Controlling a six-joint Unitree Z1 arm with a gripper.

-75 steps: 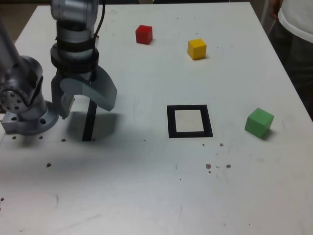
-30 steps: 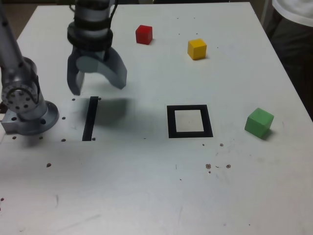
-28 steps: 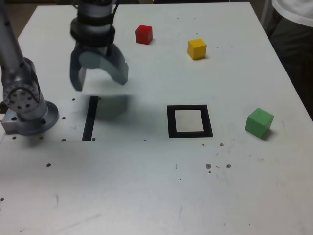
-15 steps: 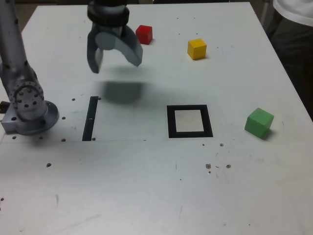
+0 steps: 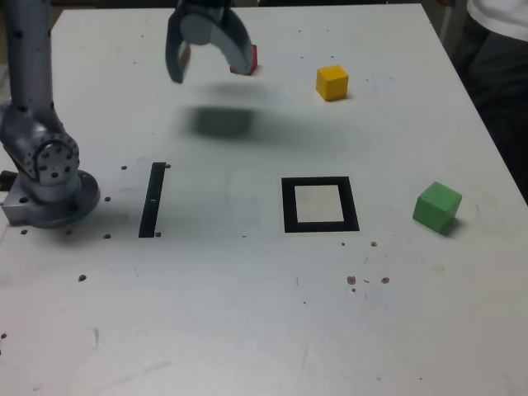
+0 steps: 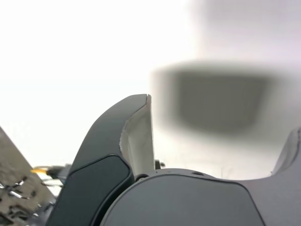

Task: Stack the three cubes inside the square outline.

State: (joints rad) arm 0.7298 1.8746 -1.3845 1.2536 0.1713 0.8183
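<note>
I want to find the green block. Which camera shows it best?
The exterior view: the green block sits whole and sharp on the table, to the exterior view's right of the square outline. The wrist view shows none of it, only the pincer and blur.

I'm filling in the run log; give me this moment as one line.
gripper: open, empty, above table near small red cube | yellow cube, green cube: on table | black square outline: empty | stacked: none

1. The arm (image 5: pixel 29 74) rises from its base (image 5: pixel 49 186) at the exterior view's left edge and reaches out along the top of that view.
2. The gripper (image 5: pixel 210 66) points downward, held above the table surface.
3. Its jaws are spread wide, with nothing between them.
</note>
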